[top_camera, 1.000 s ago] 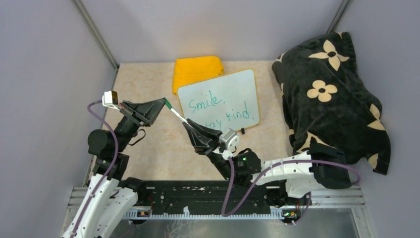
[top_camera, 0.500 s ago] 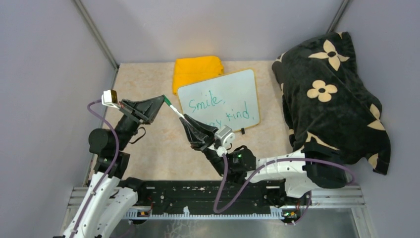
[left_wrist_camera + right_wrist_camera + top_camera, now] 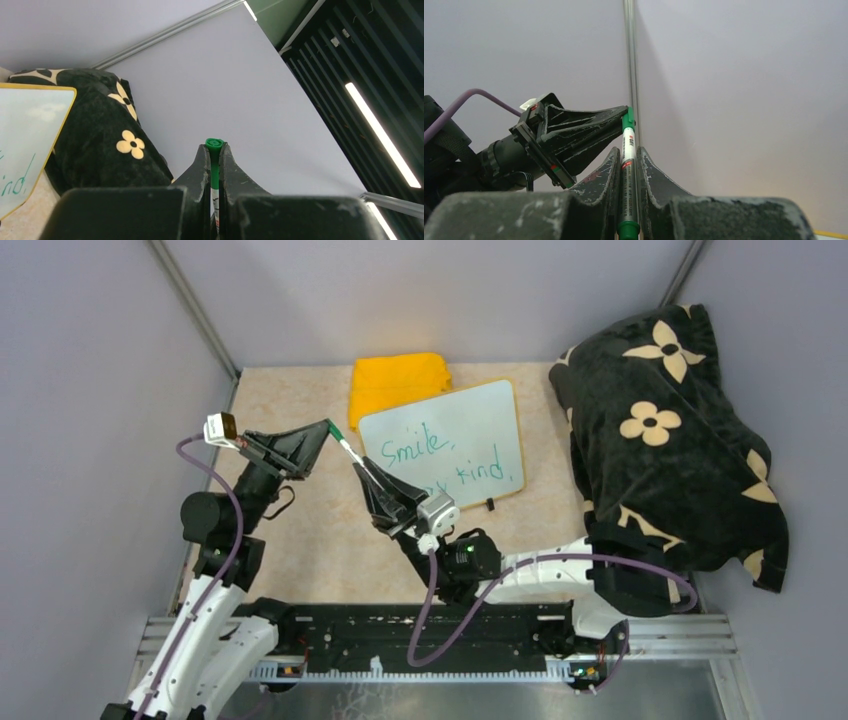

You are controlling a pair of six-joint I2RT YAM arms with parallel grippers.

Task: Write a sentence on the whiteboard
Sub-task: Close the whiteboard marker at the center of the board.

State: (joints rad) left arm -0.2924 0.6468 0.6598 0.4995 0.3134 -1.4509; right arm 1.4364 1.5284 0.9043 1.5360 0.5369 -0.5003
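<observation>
Both arms – the left arm (image 3: pixel 225 645) and the right arm (image 3: pixel 540 578) – have white lower links and black joints, each with a looping purple cable (image 3: pixel 232 530), and are bolted to a black base rail (image 3: pixel 420 635) edged in silver. The jaws are matte black wedges, scuffed grey on the right pair and carrying small red marks behind the left pair – and a small white camera block (image 3: pixel 218 427) sits at each wrist.

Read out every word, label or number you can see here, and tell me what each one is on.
"Smile," is green handwriting on the upper line of the white, yellow-rimmed rectangular whiteboard.
"kind" is on the lower line; the word before it is mostly hidden behind the right gripper.
The print on the white barrel of the green marker pen is too small to read.
</observation>
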